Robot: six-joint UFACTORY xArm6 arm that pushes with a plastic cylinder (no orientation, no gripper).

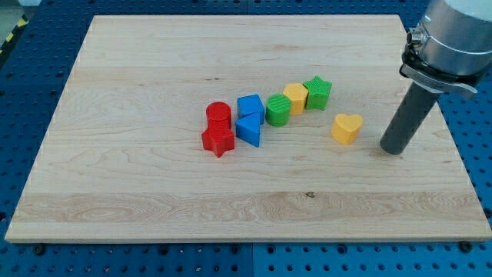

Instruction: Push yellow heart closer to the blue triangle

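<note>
The yellow heart (347,128) lies on the wooden board (138,185), right of the middle. The blue triangle (249,130) lies to the view's left of it, in a cluster of blocks. My tip (392,148) rests on the board just to the view's right of the yellow heart, a small gap apart from it. The rod rises from the tip toward the view's upper right.
A blue cube (250,106) sits just above the triangle. A red cylinder (218,115) and a red star (218,141) lie to its left. A green cylinder (278,110), a yellow block (296,98) and a green star (317,92) run up to the right.
</note>
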